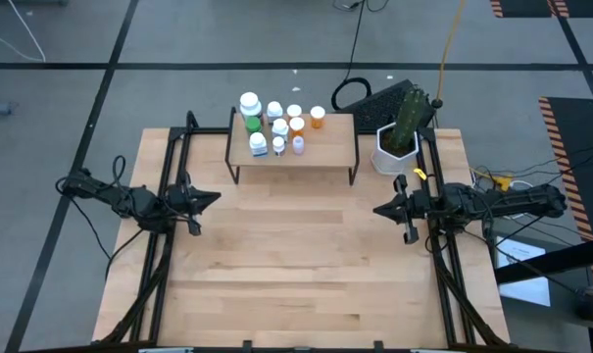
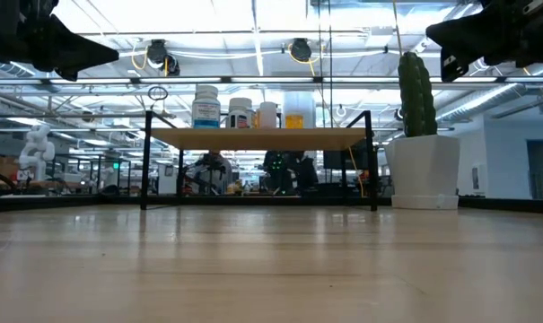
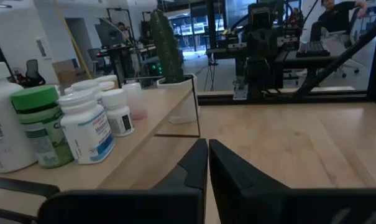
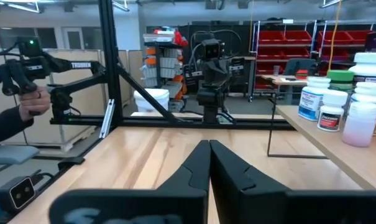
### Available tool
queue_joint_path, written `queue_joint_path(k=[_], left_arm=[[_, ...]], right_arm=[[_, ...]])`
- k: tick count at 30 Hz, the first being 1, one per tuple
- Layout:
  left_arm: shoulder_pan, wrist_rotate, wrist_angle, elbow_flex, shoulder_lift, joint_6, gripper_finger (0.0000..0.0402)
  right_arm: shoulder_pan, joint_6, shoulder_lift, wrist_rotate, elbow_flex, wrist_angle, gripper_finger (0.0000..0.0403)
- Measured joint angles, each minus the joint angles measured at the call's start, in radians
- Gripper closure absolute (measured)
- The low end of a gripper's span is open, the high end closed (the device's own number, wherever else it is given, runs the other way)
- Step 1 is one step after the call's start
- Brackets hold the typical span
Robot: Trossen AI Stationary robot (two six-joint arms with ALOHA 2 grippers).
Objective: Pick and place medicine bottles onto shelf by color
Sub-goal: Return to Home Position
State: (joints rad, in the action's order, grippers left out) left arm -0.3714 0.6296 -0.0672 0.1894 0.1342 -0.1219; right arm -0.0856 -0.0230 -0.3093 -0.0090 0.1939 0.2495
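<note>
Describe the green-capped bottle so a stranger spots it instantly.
At the far edge of the table stands the wooden shelf, beside a potted cactus. In its bottle cluster, the green-capped bottle sits between a big white bottle and a blue-labelled one; it alone has a green cap.

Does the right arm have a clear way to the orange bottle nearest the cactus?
Likely yes: the orange bottle stands at the cluster's edge nearest the right gripper, with bare shelf on that side; the gripper is shut.

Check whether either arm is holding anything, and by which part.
Nothing is held. The left gripper and right gripper have jaws shut and empty; the medicine bottles stand on the shelf.
</note>
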Motion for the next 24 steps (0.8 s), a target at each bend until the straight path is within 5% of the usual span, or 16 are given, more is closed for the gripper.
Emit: queue_joint_path(k=[13, 24], left_arm=[[0.000, 0.000, -0.095, 0.000, -0.123, -0.004, 0.0378], [0.047, 0.002, 0.010, -0.090, -0.132, -0.022, 0.0398]], right_arm=[[0.000, 0.009, 0.174, 0.000, -0.051, -0.083, 0.0403], [0.000, 0.010, 0.281, -0.023, -0.087, -0.127, 0.0403]])
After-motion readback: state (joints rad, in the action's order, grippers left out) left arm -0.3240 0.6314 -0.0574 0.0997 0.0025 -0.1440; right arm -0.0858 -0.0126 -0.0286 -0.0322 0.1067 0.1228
